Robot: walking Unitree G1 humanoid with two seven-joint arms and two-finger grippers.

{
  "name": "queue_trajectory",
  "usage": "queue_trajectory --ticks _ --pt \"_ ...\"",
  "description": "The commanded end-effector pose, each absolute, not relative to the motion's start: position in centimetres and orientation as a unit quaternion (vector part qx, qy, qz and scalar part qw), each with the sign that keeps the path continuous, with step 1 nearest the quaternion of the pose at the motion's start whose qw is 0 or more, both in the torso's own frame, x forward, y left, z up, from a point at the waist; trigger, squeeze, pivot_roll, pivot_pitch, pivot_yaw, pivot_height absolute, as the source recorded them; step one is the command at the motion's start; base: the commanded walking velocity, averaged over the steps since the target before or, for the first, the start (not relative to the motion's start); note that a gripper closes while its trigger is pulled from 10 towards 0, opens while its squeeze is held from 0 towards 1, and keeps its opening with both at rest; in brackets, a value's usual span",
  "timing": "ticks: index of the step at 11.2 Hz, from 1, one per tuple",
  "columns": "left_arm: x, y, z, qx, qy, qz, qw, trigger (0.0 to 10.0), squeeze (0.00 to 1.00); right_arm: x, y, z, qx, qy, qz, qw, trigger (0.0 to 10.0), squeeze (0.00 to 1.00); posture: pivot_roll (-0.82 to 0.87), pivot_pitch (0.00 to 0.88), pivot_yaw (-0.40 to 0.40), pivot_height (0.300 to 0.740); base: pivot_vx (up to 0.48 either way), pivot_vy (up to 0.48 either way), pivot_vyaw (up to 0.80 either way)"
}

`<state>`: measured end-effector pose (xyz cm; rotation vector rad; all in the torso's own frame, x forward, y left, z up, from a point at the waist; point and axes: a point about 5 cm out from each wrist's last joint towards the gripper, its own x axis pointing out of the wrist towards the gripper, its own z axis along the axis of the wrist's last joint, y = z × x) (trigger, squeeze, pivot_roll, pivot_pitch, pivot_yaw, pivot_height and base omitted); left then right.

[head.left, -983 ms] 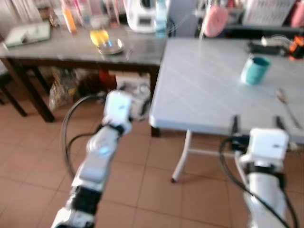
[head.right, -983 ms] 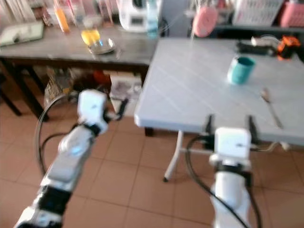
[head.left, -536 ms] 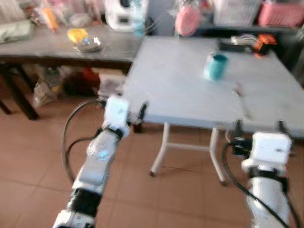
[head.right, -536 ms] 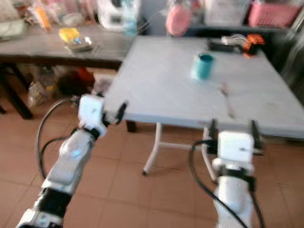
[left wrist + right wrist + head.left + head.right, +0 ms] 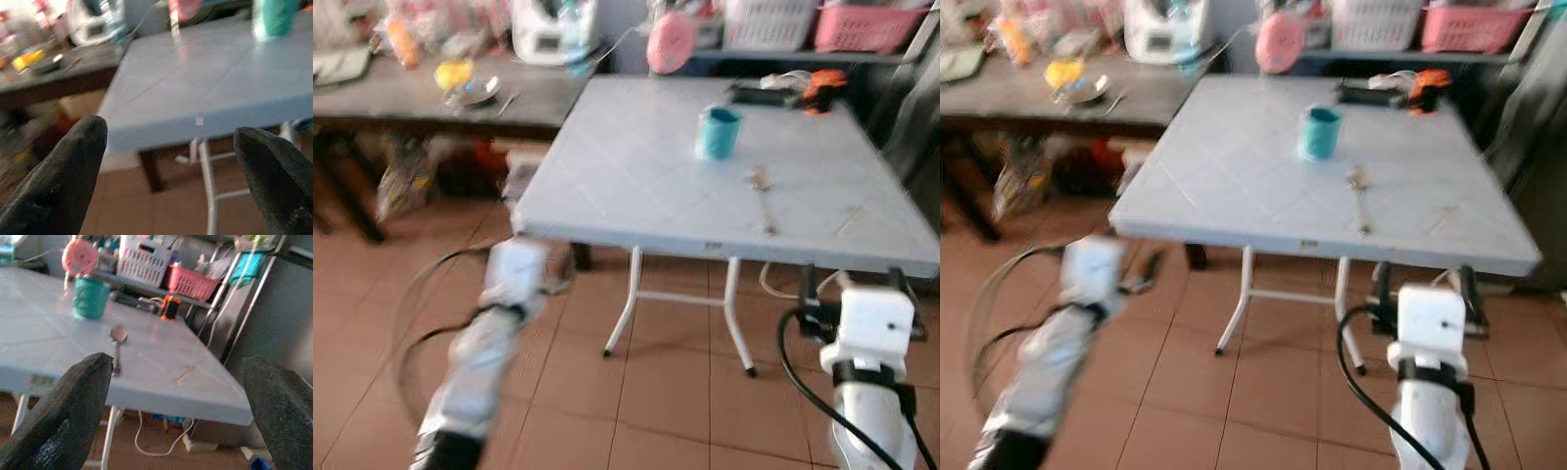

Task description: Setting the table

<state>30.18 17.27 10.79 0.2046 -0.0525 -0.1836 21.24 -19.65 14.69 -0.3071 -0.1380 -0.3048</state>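
A teal cup stands upright on the pale grey folding table, toward its far side. A metal spoon lies on the tabletop just right of the cup, closer to me. My left gripper hangs open and empty in front of the table's near left corner, a little above tabletop height; its arm is blurred. My right gripper is open and empty, low in front of the table's near right edge, pointing toward the spoon and cup.
A dark side table at the left carries a metal bowl, bottles and a white appliance. Baskets line a back shelf. An orange-black item lies at the table's far edge. Bags sit under the dark table.
The whole picture has shifted, so the camera has swung right: the grey table now sits in the middle. My left arm is lower and blurred. The right gripper looks the same.
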Motion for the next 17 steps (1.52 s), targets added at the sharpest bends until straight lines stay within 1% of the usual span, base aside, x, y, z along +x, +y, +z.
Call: queue_trajectory --ticks 1,3,5,7,9,12,13,16,17 --pt "30.2 17.9 11.9 0.103 -0.049 -0.083 0.990 10.0 0.00 21.0 -19.2 15.0 -0.149 -0.079 -0.138 0.976 10.0 0.00 0.10 0.074 0.016 0.740 0.000 0.000 0.00" --pt "29.8 18.7 12.1 0.100 -0.050 -0.067 0.991 10.0 0.00 20.6 -19.2 14.6 -0.148 -0.070 -0.128 0.978 10.0 0.00 0.12 0.076 0.002 0.740 0.000 0.000 0.00" --pt "28.4 18.2 11.0 0.083 -0.027 -0.096 0.991 10.0 0.00 20.2 -19.0 14.3 -0.148 -0.063 -0.122 0.979 10.0 0.00 0.12 0.087 -0.004 0.740 0.000 0.000 0.00" --pt "27.7 17.5 10.8 0.075 -0.021 -0.128 0.989 10.0 0.00 20.0 -19.2 14.2 -0.146 -0.062 -0.134 0.978 10.0 0.00 0.12 0.091 0.002 0.740 0.000 0.000 0.00" --pt "27.1 18.2 10.5 0.091 -0.015 -0.127 0.988 10.0 0.00 19.8 -19.1 14.1 -0.146 -0.059 -0.137 0.978 10.0 0.00 0.11 0.103 0.009 0.740 0.000 0.000 0.00" --pt "27.4 17.7 10.5 0.089 -0.019 -0.143 0.986 10.0 0.00 20.0 -19.0 14.3 -0.141 -0.062 -0.142 0.978 10.0 0.00 0.11 0.106 0.012 0.740 0.000 0.000 -0.14" --pt "28.0 17.0 11.0 0.082 -0.027 -0.160 0.983 10.0 0.00 20.2 -18.9 14.4 -0.141 -0.064 -0.139 0.978 10.0 0.00 0.11 0.106 0.017 0.740 0.000 0.000 -0.48" --pt "28.5 16.1 12.1 0.074 -0.036 -0.171 0.982 10.0 0.00 20.3 -18.9 14.4 -0.141 -0.065 -0.144 0.977 10.0 0.00 0.10 0.108 0.022 0.740 0.000 0.000 -0.80" --pt "28.6 15.8 12.3 0.070 -0.039 -0.178 0.981 10.0 0.00 20.3 -18.9 14.5 -0.141 -0.066 -0.143 0.977 10.0 0.00 0.10 0.110 0.023 0.740 0.000 0.000 0.00"
